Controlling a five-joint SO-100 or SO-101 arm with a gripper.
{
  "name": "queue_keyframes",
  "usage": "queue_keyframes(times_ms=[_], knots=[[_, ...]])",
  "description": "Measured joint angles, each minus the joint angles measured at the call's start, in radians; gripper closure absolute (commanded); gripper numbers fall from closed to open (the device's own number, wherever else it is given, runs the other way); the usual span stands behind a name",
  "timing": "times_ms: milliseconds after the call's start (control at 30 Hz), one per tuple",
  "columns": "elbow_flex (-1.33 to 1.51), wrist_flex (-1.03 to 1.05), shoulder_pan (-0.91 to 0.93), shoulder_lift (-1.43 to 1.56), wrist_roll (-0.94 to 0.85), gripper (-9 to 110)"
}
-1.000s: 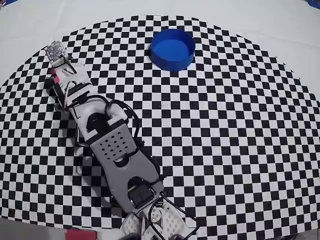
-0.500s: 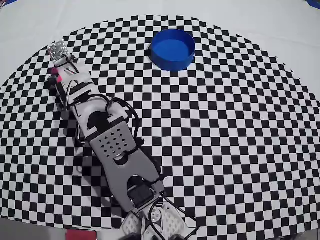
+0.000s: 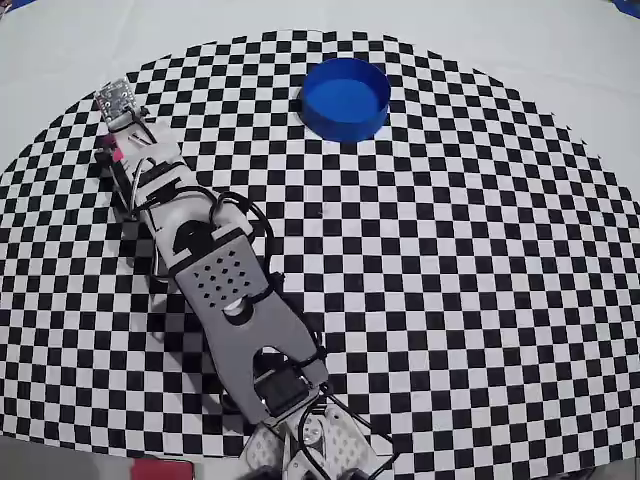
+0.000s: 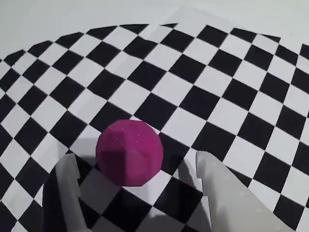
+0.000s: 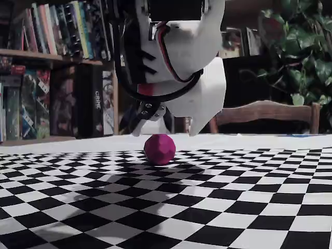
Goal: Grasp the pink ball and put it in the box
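The pink ball (image 4: pixel 129 152) rests on the checkered cloth between my gripper's (image 4: pixel 135 160) two fingers, which stand apart on either side without touching it. In the fixed view the ball (image 5: pixel 160 149) sits on the cloth just below the open gripper (image 5: pixel 166 131). In the overhead view the arm (image 3: pixel 225 285) reaches from the bottom edge to the upper left and hides the ball. The box (image 3: pixel 346 126), a round blue container, stands empty at the top centre, far to the right of the gripper end.
The checkered cloth (image 3: pixel 450 300) is round, with plain white table (image 3: pixel 560 50) beyond it. A flat pink-red piece (image 3: pixel 160 468) lies at the bottom edge. Behind the table the fixed view shows bookshelves (image 5: pixel 46 67), a chair (image 5: pixel 270 111) and a plant (image 5: pixel 306 52).
The arm's middle links have shifted slightly toward the upper left. The gripper end has barely moved and stays open over the ball.
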Motion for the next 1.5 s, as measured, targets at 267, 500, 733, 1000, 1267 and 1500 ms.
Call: queue_keyframes(times_ms=[267, 500, 733, 1000, 1267, 1500], knots=[[-0.037, 0.012, 0.000, -0.043, 0.000, 73], [-0.084, 0.014, -0.003, -0.064, 0.000, 73], [-0.118, 0.032, -0.003, -0.094, 0.000, 73], [-0.155, 0.037, -0.003, -0.120, 0.000, 73], [-0.169, 0.038, -0.003, -0.141, 0.000, 73], [-0.212, 0.052, -0.003, -0.155, 0.000, 73]])
